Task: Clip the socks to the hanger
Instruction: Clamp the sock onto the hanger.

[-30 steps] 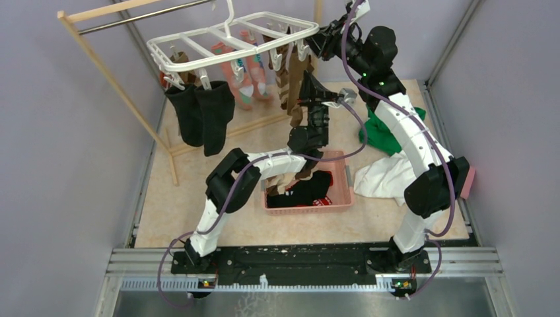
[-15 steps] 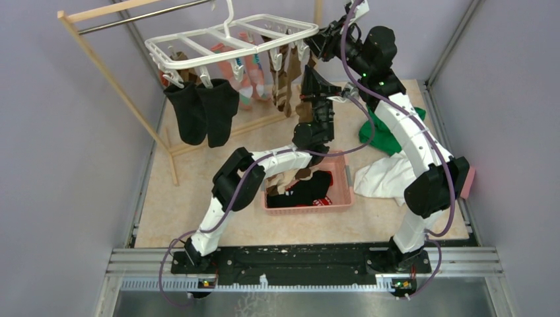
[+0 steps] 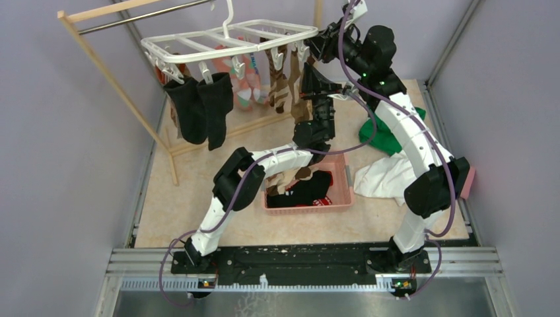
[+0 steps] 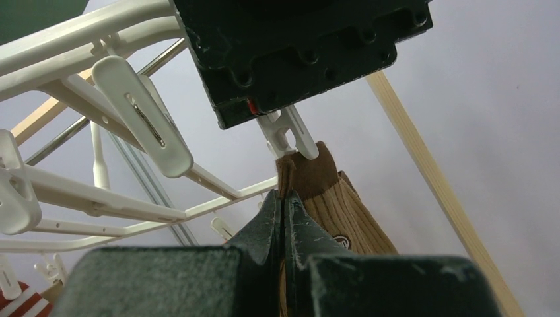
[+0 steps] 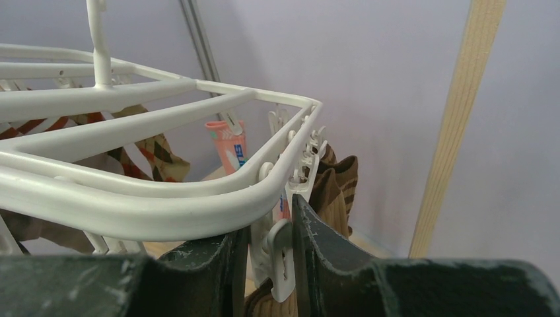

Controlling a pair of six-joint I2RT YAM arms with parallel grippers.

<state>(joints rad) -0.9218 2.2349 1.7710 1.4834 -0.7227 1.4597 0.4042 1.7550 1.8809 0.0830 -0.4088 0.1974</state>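
The white grid hanger hangs by its hook from the rack. Black socks, pink-teal socks and striped brown socks dangle from its clips. My left gripper is shut on the top of a plain brown ribbed sock and holds it up to a white clip; the gripper's fingertips meet in the left wrist view. My right gripper is at the hanger's right corner. In its wrist view it is closed around that clip under the frame.
A wooden rack with a metal rod carries the hanger. A pink basket with more socks sits below the left arm. A green cloth and a white cloth lie at the right. A wooden post stands close behind.
My left gripper has risen with the brown sock towards the clip at the hanger's right corner. The hanger has swung a little to the left. The right gripper stays at the corner.
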